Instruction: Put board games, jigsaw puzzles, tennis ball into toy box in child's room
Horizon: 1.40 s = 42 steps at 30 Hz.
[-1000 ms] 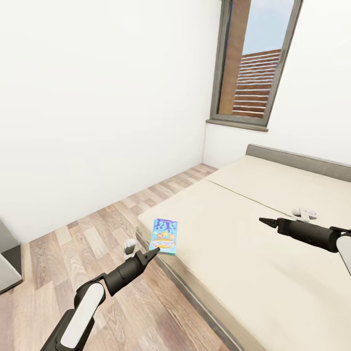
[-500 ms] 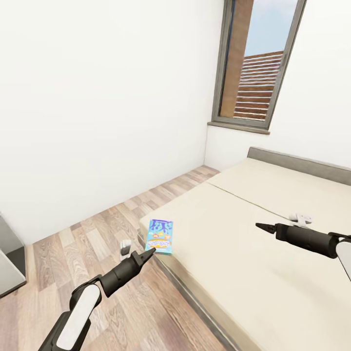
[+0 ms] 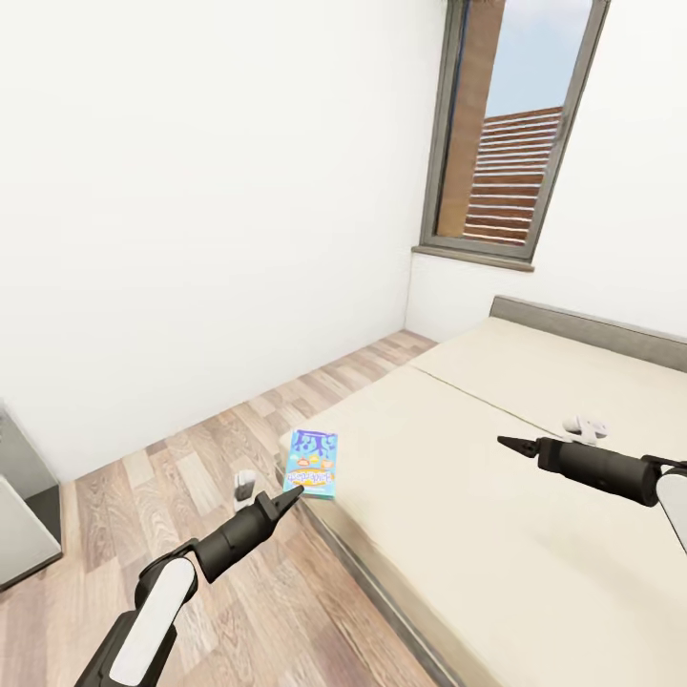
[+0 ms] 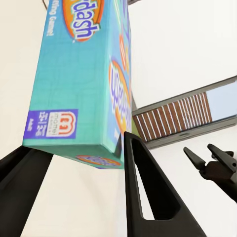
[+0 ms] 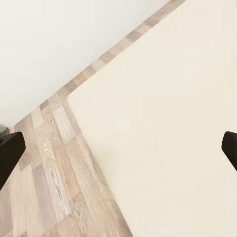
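**A:** Head view first. Where does your step stand?

**B:** You are carrying a board game picked up from the bed (image 3: 496, 477). The blue-purple game box (image 3: 311, 462) is held up in front of the mattress corner nearest the wood-plank floor (image 3: 191, 477), and your left gripper (image 3: 291, 498) points at the box's near edge, tip right at it. I cannot tell from here how far the fingers are spread. Your right gripper (image 3: 504, 442) hovers over the mattress, well apart from the box, with its small white wrist camera showing just past it. A second small white-grey thing (image 3: 245, 485) beside the bed corner is your left arm's wrist camera.

**A:** And the left wrist view?

**B:** It settles what the head view leaves open. The left gripper's fingers (image 4: 145, 192) are parted and bracket the box's end; the box is clamped between them. The right gripper shows far off, beneath the window (image 4: 187, 113).

**A:** The right wrist view?

**B:** Bare mattress and floor planks, with the right gripper's dark fingertips (image 5: 10, 153) wide apart and holding nothing.

**A:** Next move?

**B:** In my judgement, keep the left fingers closed on the lifted box and carry it away from the bed; the box is thin and flat, so a loose bite could slip.
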{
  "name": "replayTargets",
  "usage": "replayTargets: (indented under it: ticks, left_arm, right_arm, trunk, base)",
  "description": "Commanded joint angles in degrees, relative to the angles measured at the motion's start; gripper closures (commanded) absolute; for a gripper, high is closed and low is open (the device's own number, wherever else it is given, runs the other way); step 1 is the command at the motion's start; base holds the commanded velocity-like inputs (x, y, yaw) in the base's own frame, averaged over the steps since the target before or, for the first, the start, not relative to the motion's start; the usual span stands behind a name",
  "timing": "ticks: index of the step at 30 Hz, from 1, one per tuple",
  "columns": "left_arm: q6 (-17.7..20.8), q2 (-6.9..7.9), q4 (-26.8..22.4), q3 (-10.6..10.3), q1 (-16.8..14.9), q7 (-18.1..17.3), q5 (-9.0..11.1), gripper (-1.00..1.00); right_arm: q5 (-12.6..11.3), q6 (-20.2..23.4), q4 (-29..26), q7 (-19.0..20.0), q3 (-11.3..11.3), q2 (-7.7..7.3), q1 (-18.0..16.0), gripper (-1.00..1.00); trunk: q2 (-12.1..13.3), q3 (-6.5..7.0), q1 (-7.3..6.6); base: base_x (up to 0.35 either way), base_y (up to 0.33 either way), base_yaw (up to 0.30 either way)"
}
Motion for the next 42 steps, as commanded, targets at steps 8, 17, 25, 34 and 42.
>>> replayTargets:
  ticks: [8,17,25,34,42]
  left_arm:
    - [0.2,0.03,0.0,0.0,0.0,0.1,0.1,1.00]
    - [0.2,0.03,0.0,0.0,0.0,0.1,0.1,1.00]
    - [0.2,0.03,0.0,0.0,0.0,0.1,0.1,1.00]
    - [0.2,0.03,0.0,0.0,0.0,0.1,0.1,1.00]
    - [0.2,0.03,0.1,0.0,0.0,0.1,0.1,1.00]
  right_arm:
    - [0.6,0.2,0.0,0.6,-0.1,0.01,0.0,-1.00]
    - [0.6,0.2,0.0,0.6,-0.2,0.02,0.0,-1.00]
    - [0.6,0.2,0.0,0.6,-0.2,0.02,0.0,-1.00]
    - [0.6,0.2,0.0,0.6,0.1,0.02,0.0,-1.00]
    - [0.6,0.2,0.0,0.5,0.2,0.02,0.0,-1.00]
  trunk:
    - [3.2,2.07,-1.77]
    - [6.8,4.48,-3.75]
    - [10.0,6.61,-5.50]
    - [13.6,8.88,-7.48]
    - [16.8,10.77,-9.24]
  base:
    - [0.000,0.000,0.028]
    - [0.000,0.000,0.089]
    - [0.000,0.000,0.154]
    - [0.000,0.000,0.203]
    - [0.000,0.000,0.242]
